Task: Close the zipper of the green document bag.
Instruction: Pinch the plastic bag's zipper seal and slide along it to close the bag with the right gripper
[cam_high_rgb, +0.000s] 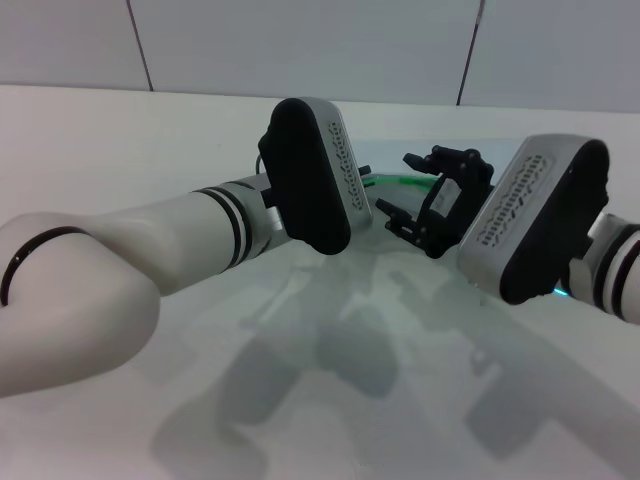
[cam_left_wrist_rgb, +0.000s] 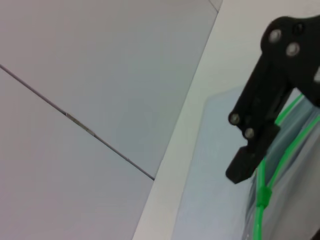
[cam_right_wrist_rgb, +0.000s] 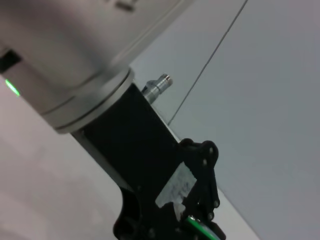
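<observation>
The green document bag (cam_left_wrist_rgb: 215, 170) is partly lifted off the white table as a pale translucent sheet near the far edge. Its zipper (cam_left_wrist_rgb: 280, 150) is a thin bright green strip, with a small thicker slider (cam_left_wrist_rgb: 262, 195) on it. In the head view only a short piece of the zipper (cam_high_rgb: 400, 180) shows between the two arms. My right gripper (cam_high_rgb: 397, 186) hovers open over that piece, and one of its black fingers (cam_left_wrist_rgb: 257, 120) ends just beside the strip. My left gripper (cam_right_wrist_rgb: 192, 226) holds the bag up near a bit of green strip; its wrist housing hides it in the head view.
The left arm's black wrist housing (cam_high_rgb: 310, 175) and the right arm's housing (cam_high_rgb: 530, 225) stand close together above the bag. The grey panelled wall (cam_high_rgb: 300, 40) rises right behind the table's far edge (cam_left_wrist_rgb: 175, 150). Arm shadows fall on the near tabletop (cam_high_rgb: 330, 400).
</observation>
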